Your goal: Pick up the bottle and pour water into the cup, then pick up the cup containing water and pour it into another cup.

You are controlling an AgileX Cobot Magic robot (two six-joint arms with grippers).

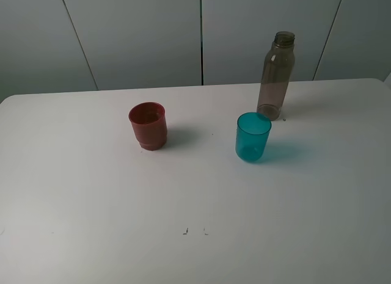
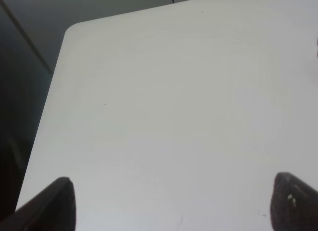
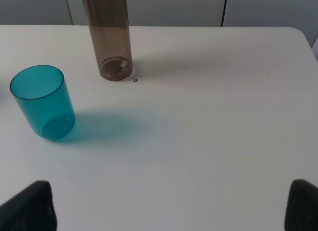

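Exterior high view: bottle (image 1: 276, 76), teal cup (image 1: 253, 137) and red cup (image 1: 148, 126) all stand untouched on the desk (image 1: 91, 223). Both arms' jaws gape wide, empty. Nothing poured yet; every step remains.

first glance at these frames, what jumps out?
Three containers stand upright on a bare white table: a tall smoky bottle without a cap near the far edge, a teal cup just in front of it, and a red cup apart to the left. Neither claw is near them; the right claw hangs open, facing the teal cup and bottle, and the left claw looks open over bare tabletop.
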